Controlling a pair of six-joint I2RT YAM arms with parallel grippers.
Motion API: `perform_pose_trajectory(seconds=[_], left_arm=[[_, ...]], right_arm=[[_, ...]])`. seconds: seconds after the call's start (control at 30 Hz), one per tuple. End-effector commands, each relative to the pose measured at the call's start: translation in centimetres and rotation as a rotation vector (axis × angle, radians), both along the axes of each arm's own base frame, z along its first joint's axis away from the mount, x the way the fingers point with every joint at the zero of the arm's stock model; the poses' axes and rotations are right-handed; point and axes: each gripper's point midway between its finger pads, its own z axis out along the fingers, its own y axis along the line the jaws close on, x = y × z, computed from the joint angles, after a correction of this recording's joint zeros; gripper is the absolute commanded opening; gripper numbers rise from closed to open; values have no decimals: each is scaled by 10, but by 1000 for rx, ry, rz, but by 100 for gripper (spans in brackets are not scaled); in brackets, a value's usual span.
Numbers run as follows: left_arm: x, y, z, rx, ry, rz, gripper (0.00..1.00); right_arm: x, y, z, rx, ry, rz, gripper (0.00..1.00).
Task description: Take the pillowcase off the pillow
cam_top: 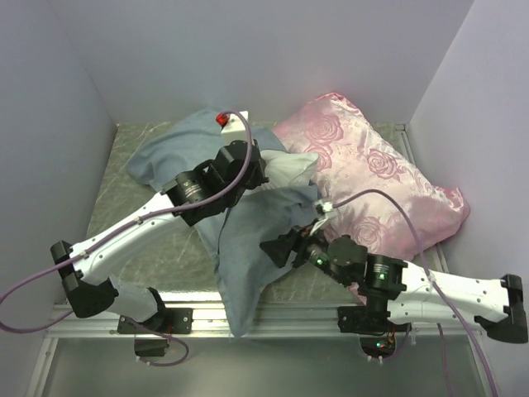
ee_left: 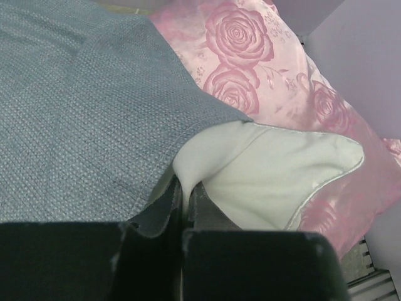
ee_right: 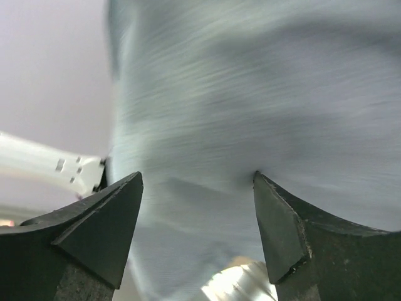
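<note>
The pillowcase [cam_top: 248,240] lies inside out, grey-blue, from the back left down over the front edge. It fills the left of the left wrist view [ee_left: 81,113]. A white corner of its own cloth [cam_top: 291,169] sticks out. My left gripper [cam_top: 263,175] is shut on a pinch of that white corner [ee_left: 276,175], fingers together [ee_left: 183,191]. My right gripper [cam_top: 277,248] is open [ee_right: 197,182], its fingertips against the blurred grey-blue pillowcase fabric [ee_right: 250,106], holding nothing.
The pink satin rose-patterned pillow [cam_top: 380,182] lies at the right, touching the pillowcase; it also shows in the left wrist view [ee_left: 250,63]. A white piece with a red part is fixed to my left gripper. Grey walls close in on the left, back and right.
</note>
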Motion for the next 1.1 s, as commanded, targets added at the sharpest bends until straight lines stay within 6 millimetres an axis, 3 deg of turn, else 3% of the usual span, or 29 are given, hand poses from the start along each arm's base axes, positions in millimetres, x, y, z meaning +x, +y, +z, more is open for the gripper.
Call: perform_pose_trajectory(seconds=[0.0, 0.13, 0.23, 0.33, 0.37, 0.4, 0.47, 0.57, 0.67, 0.7, 0.9, 1.07], left_arm=[[13, -11, 85, -208, -157, 1, 0], [22, -23, 83, -198, -155, -10, 0], [27, -26, 89, -206, -163, -14, 0], [34, -26, 96, -205, -171, -9, 0], [36, -25, 98, -205, -174, -7, 0], [37, -24, 105, -212, -185, -6, 0], [42, -23, 108, -213, -189, -4, 0], [48, -17, 124, -228, -214, 4, 0], [55, -12, 133, -229, -224, 18, 0], [57, -11, 135, -228, -227, 20, 0], [73, -5, 142, -228, -239, 33, 0], [75, -4, 142, -231, -239, 27, 0]], right_arm=[[-9, 26, 35, 40, -60, 33, 79], [-17, 47, 27, 10, -28, 57, 80], [-25, 59, 7, -45, 5, 66, 72], [-31, 62, -8, -58, 46, 61, 45], [-36, 60, -19, -88, 56, 58, 29], [-38, 59, -24, -98, 65, 51, 20], [-48, 58, -34, -111, 78, 55, 8], [-66, 62, -49, -129, 90, 86, 1], [-79, 70, -67, -159, 109, 116, 0], [-92, 73, -70, -171, 101, 149, 0], [-128, 94, -98, -244, 118, 238, 7], [-133, 102, -107, -284, 116, 232, 18]])
